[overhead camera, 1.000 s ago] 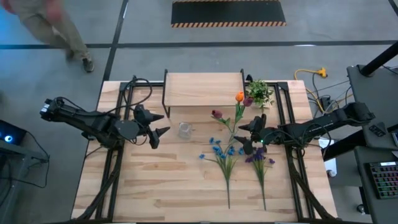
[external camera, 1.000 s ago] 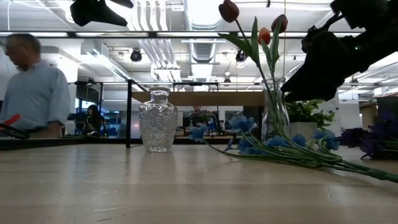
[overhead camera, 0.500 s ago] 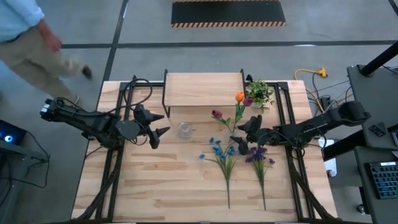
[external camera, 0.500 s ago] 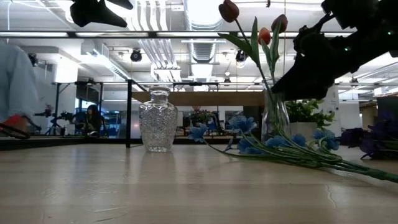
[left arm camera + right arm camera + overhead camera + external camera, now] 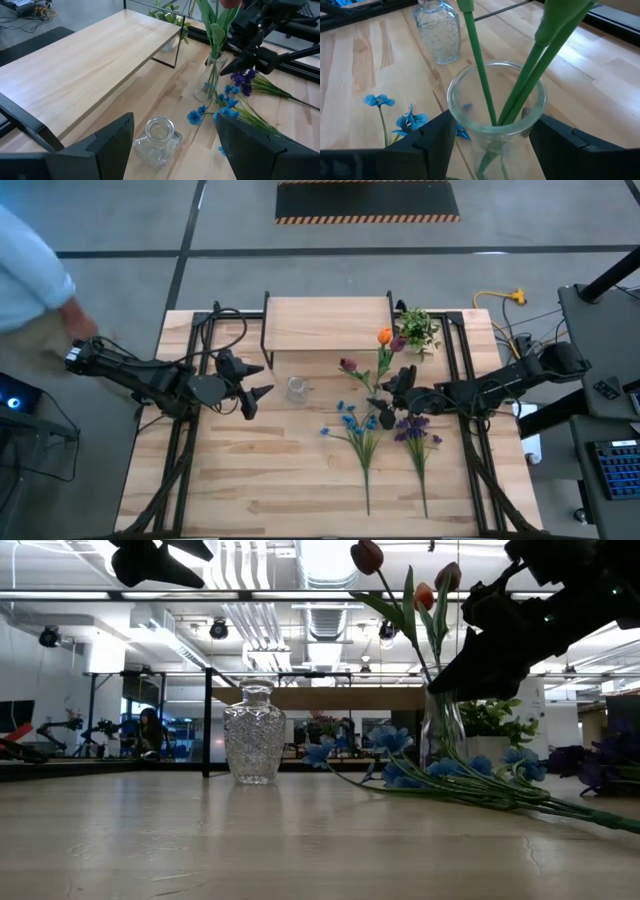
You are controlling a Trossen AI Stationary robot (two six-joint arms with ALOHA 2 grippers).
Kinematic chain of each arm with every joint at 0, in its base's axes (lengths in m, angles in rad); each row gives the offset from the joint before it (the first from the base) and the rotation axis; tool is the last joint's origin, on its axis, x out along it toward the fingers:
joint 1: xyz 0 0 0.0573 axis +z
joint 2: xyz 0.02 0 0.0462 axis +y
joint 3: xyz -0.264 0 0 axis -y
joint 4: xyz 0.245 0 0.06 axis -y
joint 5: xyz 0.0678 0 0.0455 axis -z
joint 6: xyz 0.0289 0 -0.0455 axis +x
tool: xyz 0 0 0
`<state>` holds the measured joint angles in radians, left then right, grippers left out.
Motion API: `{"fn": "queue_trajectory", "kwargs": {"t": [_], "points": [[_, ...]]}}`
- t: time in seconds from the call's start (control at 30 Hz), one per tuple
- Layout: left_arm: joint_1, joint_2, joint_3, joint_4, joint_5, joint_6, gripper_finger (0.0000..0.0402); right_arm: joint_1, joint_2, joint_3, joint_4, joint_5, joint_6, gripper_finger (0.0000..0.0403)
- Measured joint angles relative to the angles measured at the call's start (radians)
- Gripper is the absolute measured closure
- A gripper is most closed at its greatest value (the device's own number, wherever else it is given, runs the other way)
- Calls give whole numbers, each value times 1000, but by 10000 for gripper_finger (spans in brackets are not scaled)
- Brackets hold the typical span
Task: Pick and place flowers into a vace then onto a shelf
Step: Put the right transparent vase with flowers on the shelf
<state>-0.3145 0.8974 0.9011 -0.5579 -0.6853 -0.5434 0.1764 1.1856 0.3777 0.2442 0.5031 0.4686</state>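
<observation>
Right of table centre: right tool point(image 5: 388, 393) at a clear glass vase point(image 5: 495, 127), fingers point(image 5: 432, 137) spread to either side of its rim, not visibly touching the glass. Vase upright on the table point(image 5: 260, 480), just in front of the shelf's right end, holding three tulips: dark red point(image 5: 348, 364), orange point(image 5: 385, 335), maroon point(image 5: 399, 342). Green stems seen crossing inside the vase mouth.

Flat on the table, beside the vase: blue bunch point(image 5: 358, 423) with stem toward the near edge; purple bunch point(image 5: 415, 430) to its right, parallel, blooms just beside the right tool.

Shelf point(image 5: 328, 323) at the far middle of the table, top board bare. Small potted plant point(image 5: 417, 329) off its right end.

Left of centre: left tool point(image 5: 250, 380) raised above the table, fingers point(image 5: 107, 145) apart, gripping nothing. Empty cut-glass vase point(image 5: 297, 388) upright just beyond it, near the shelf's front left leg.

Off the table's left side: person point(image 5: 30, 285) partly visible.
</observation>
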Motion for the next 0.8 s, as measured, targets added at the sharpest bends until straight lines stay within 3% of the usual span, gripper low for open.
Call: {"fn": "queue_trajectory", "kwargs": {"t": [0.4, 0.8], "points": [[0, 0, -10, 0, 2, 3, 135, -1, -6, 0, -1, 25, -1, 217], [0, 0, -21, 1, -1, 2, 135, 0, -10, 2, -2, 24, -7, 216]]}}
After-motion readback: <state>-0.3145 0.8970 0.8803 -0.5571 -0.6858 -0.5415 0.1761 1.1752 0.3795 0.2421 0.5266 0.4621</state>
